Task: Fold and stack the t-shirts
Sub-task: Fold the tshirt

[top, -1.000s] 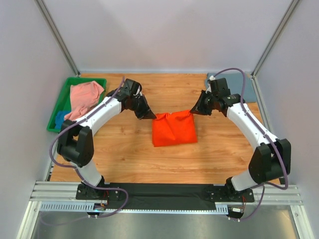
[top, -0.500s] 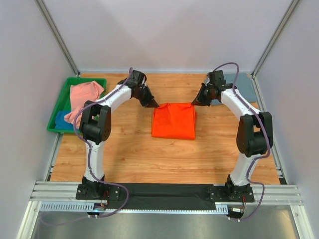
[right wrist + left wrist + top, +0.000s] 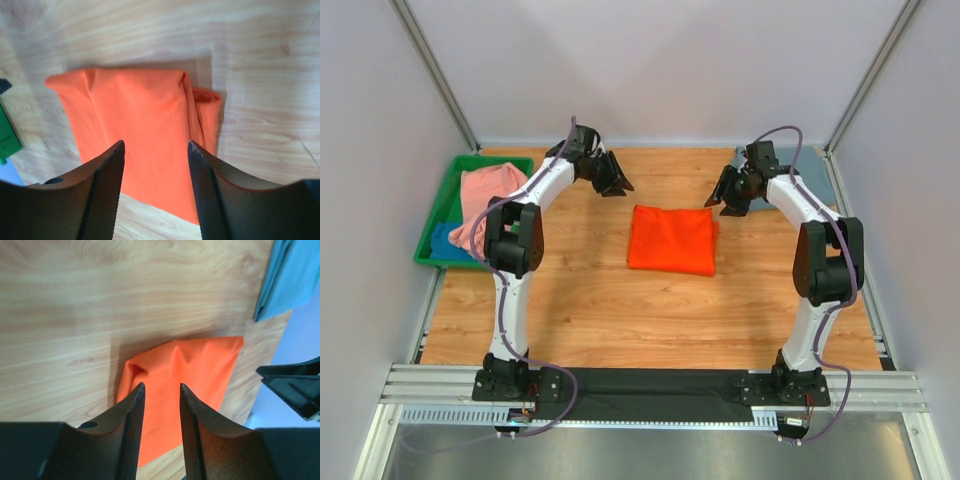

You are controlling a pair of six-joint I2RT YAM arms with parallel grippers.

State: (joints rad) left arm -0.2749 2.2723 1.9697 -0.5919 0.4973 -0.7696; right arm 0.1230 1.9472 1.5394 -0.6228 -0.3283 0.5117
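Observation:
A bright orange t-shirt (image 3: 670, 240) lies folded in a flat rectangle in the middle of the wooden table. My left gripper (image 3: 619, 187) hangs open off its far left corner, apart from the cloth; in the left wrist view the orange t-shirt (image 3: 192, 365) shows below and between the bare fingers of the left gripper (image 3: 161, 386). My right gripper (image 3: 719, 202) stands open off the far right corner, and the right gripper (image 3: 156, 143) holds nothing above the orange t-shirt (image 3: 135, 110). A salmon pink t-shirt (image 3: 488, 196) and a blue t-shirt (image 3: 442, 240) lie crumpled in the tray.
A green plastic tray (image 3: 437, 199) sits at the far left edge of the table. A slate grey-blue t-shirt (image 3: 812, 165) lies at the far right corner, behind the right arm, and the grey-blue t-shirt (image 3: 282, 275) also shows in the left wrist view. Grey walls close in three sides.
Both grippers carried the orange shirt's upper edge away from the bases, laid it flat, then opened, let go and drew back toward the far wall.

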